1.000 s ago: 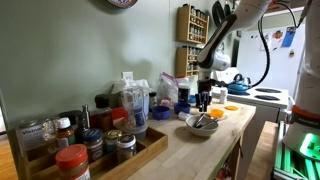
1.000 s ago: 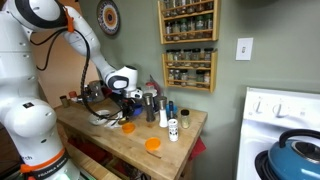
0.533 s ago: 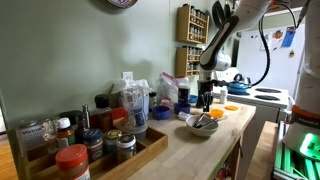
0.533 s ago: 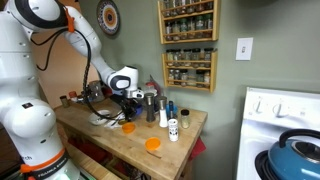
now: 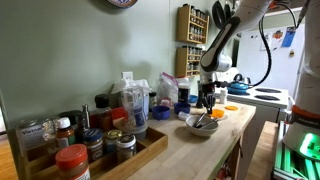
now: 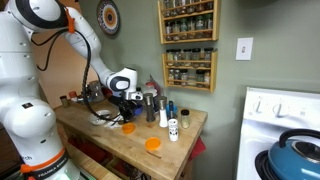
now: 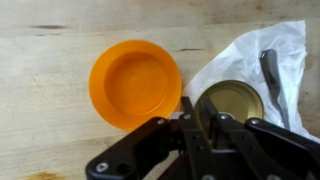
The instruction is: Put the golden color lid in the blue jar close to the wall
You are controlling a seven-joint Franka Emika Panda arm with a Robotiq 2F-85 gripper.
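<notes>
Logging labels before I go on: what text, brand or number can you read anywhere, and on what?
No text can be read.
Glass spice jars on the wooden wall rack: labels too small.
Jars in the wooden tray: labels blurred.
Round orange plastic lid and small round golden lid: no print shows.

Orange lid (image 7: 135,83), golden color lid (image 7: 238,100), white bowl (image 7: 240,52), black hand (image 7: 197,110), pale wooden counter (image 7: 50,60)

Wood-grain counter (image 7: 40,90); smooth plastic orange lid (image 7: 135,83); shiny golden lid (image 7: 240,100).
</notes>
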